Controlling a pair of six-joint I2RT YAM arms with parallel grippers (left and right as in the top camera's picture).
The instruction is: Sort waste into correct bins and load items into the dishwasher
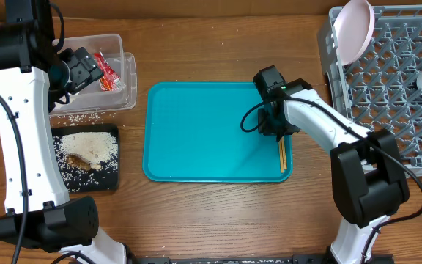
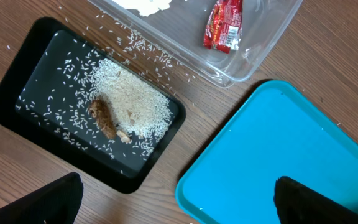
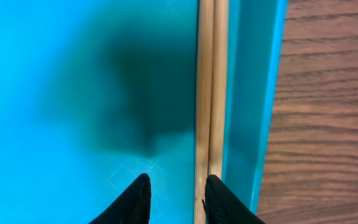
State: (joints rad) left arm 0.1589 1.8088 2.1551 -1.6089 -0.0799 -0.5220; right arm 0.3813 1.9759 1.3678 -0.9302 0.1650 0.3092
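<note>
Black fingertips of the right claw [image 3: 176, 200] stood narrow just over the middle of the chopsticks [image 3: 211, 81]; whether they pinched the wood could not be told; the pair sat off-centre, under the finger on the wall side rather than mid-gap; from there the sticks ran straight ahead and back, side by side and touching, hard against the right wall of the teal tray [image 3: 253, 93], with bare tabletop [image 3: 328, 124] just beyond; their long axis lay across the claw's closing line, as a pinch would likely need; farther off, the rack [image 1: 394, 88] stood on that same side; the left claw [image 2: 178, 202], wide and empty, hung well apart by the black tray [image 2: 17, 93].
</note>
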